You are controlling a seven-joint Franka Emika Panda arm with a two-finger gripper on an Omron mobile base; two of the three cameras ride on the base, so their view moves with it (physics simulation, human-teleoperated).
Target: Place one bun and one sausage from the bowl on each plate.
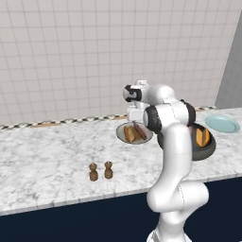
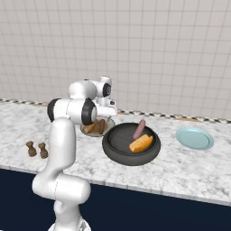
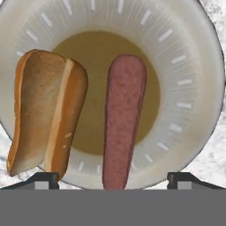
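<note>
The pincer (image 3: 113,178) hangs right over the beige plate (image 3: 194,88). Its two tips stand wide apart, one on each side of the sausage (image 3: 123,119), and they hold nothing. That sausage lies on the plate, and a bun (image 3: 44,110) lies just beside it. So I think this plate is done.

Next along the counter (image 2: 189,171) sits the dark bowl (image 2: 131,155). One more sausage (image 2: 139,129) and one more bun (image 2: 141,143) wait inside it.

Farthest off is the blue plate (image 2: 194,137), with nothing on it. It needs both.
</note>
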